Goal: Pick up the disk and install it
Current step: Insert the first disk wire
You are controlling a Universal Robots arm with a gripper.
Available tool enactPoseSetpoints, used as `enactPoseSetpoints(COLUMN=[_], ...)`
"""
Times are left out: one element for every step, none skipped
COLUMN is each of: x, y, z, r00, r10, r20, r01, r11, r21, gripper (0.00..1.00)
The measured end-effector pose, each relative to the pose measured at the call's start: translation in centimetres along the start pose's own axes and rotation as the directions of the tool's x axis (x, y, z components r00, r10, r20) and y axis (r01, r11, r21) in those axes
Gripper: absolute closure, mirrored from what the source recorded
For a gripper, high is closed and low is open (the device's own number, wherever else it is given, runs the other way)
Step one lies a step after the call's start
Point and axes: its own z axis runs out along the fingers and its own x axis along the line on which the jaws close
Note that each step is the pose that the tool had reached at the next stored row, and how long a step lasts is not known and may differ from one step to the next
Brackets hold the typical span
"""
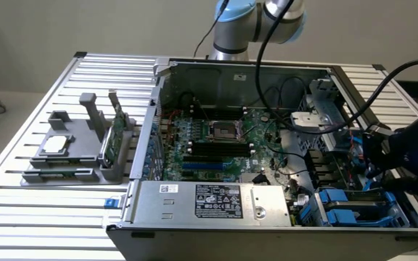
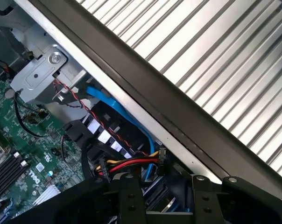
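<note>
In the exterior view the gripper [image 1: 380,163] hangs, dark, over the 4 o'clock corner of the open computer case [image 1: 231,70]. It is just above the blue-framed disk [image 1: 347,209], which lies in the drive bay at 5 o'clock. The wrist view brings out what that angle hides: red and yellow wires [image 2: 129,163] and a blue cable [image 2: 110,107] near the gripper, beside the green motherboard [image 2: 33,156]. The claw grips nothing.

A ribbed silver table [image 1: 56,217] carries an open computer case [image 1: 267,242] toward the exterior view's right and, just beside it on the exterior view's left, a grey parts stand [image 1: 71,163].
</note>
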Motion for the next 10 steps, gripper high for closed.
enactPoseSetpoints(x=[0.04,0.07,0.10,0.11,0.13,0.14,0.15,0.16,0.18,0.19], y=[0.04,0.07,0.11,0.13,0.16,0.18,0.20,0.22,0.23,0.25], z=[0.01,0.03,0.03,0.02,-0.02,-0.06,-0.11,-0.13,-0.17,-0.20], r00=[1.0000,1.0000,1.0000,1.0000,1.0000,0.9999,0.9999,0.9999,0.9999,0.9998], r10=[0.002,0.004,0.006,0.007,0.009,0.011,0.012,0.014,0.016,0.018], r20=[0.0008,0.0014,0.0021,0.0024,0.0026,0.0025,0.0022,0.0017,0.0012,0.0008], r01=[-0.002,-0.004,-0.006,-0.007,-0.009,-0.011,-0.012,-0.014,-0.016,-0.018], r11=[1.0000,1.0000,1.0000,1.0000,0.9999,0.9999,0.9999,0.9998,0.9997,0.9997], r21=[0.0000,0.0003,0.0013,0.0029,0.0051,0.0073,0.0101,0.0125,0.0158,0.0193], gripper=[0.64,0.64,0.64,0.64,0.64,0.64,0.64,0.64,0.64,0.64])
